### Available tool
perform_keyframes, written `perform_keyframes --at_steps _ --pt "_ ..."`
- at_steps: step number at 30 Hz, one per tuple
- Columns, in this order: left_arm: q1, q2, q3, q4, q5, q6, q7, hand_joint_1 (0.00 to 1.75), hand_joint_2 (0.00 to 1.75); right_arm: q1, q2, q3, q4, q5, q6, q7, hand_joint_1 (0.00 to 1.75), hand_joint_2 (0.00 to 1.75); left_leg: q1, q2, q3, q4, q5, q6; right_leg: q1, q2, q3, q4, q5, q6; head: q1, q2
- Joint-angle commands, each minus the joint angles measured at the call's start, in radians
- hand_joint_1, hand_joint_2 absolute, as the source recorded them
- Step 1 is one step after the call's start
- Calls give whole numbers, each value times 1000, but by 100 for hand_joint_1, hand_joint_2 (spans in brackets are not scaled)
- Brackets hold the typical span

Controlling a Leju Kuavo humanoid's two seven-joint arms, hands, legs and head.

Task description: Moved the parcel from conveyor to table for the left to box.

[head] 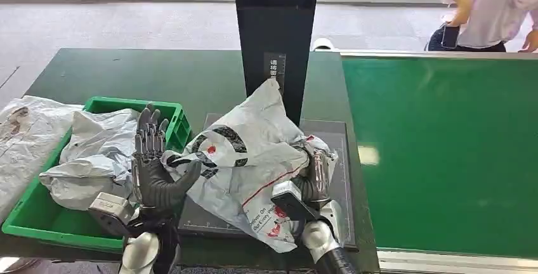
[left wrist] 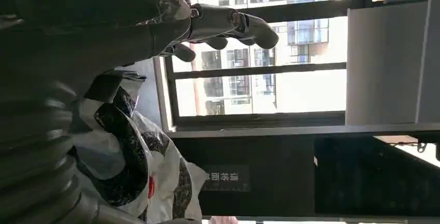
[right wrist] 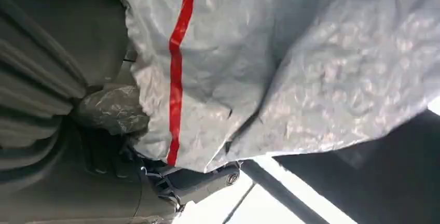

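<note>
One soft, slippery parcel sags in the right hand; left fingers spread, ready for a bunched fold.

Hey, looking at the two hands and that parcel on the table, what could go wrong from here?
1. The parcel is a limp, crumpled bag; held by the right hand at one side, it may sag or slip out.
2. The left hand is open right beside it, so its fingers might snag the loose plastic.
3. The green bin already holds a bulky bag, so room may be tight.
</note>
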Motion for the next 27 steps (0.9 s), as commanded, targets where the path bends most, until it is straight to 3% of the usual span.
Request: perform_keyframes --at_steps 1,12,13,14,27 --pt "-39 16 -8 55 -2 2 2 0 175 -138 21 112 261 -61 -10 10 175 175 0 2 2 -1 0 0 0 1 1 -1 1 0 0 0" --pt "-20 20 -11 34 -6 15 2 0 175 -156 21 101 298 -61 -10 36 175 175 0 1 1 -1 0 0 0 0 1 -1 0 0 0 0" --pt "-16 21 -14 31 -8 19 2 0 175 -162 21 101 316 -51 -16 58 63 175 0 1 2 -2 0 1 0 1 2 -2 0 0 0 0" --pt "-10 22 -16 24 -11 26 2 0 175 -164 21 96 323 -49 -32 71 0 175 0 1 3 -3 0 1 0 1 3 -3 1 0 0 0" --pt "4 24 -25 -3 -28 90 2 0 175 -135 21 1 277 -2 -135 73 0 175 0 0 3 -3 1 1 0 0 3 -4 1 0 0 0"
